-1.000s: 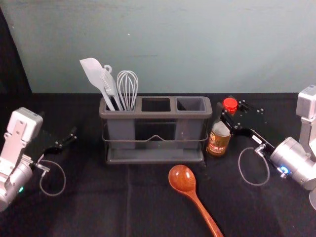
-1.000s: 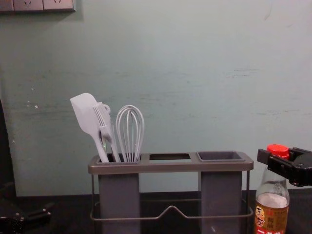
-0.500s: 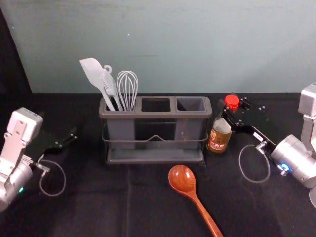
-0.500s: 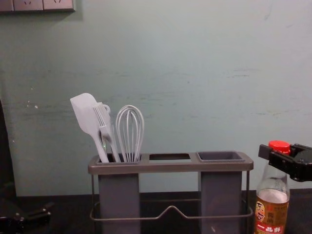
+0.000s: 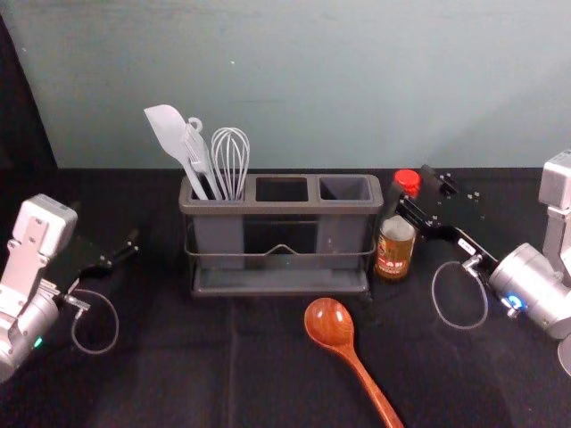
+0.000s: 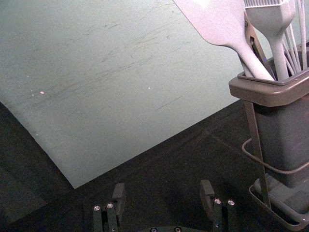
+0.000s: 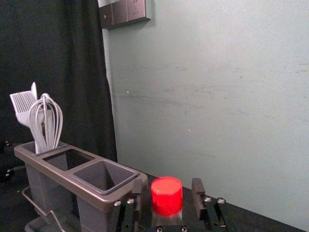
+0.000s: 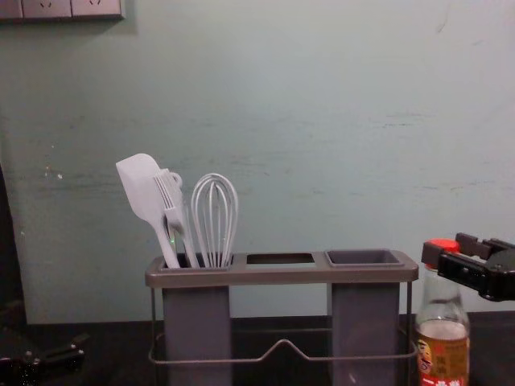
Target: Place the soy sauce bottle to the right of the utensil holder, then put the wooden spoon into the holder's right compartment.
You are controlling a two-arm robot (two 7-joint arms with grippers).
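Upright beside the utensil holder (image 5: pixel 281 209), on its right, stands the soy sauce bottle (image 5: pixel 394 248). My right gripper (image 5: pixel 416 189) is at the bottle's neck; in the right wrist view the right gripper (image 7: pixel 169 186) is open, with the red cap (image 7: pixel 166 195) between its fingers and a gap on either side. The wooden spoon (image 5: pixel 330 323) lies on the table before the holder, bowl toward it. White utensils fill the left compartment; the right compartment (image 5: pixel 345 189) is empty. Parked at the left, my left gripper (image 5: pixel 104 225) is open, as the left gripper (image 6: pixel 162 187) shows in its wrist view.
A wall (image 5: pixel 357 80) rises behind the black-covered table (image 5: pixel 178 357). The white spatula (image 8: pixel 145 193), a brush and a whisk (image 8: pixel 215 217) stick up above the holder's rim. The holder's wire rail runs along its front.
The bottle has shifted slightly left, closer to the holder, and its cap now sits away from the far finger. The right gripper has moved slightly left and its fingers have opened around the neck.
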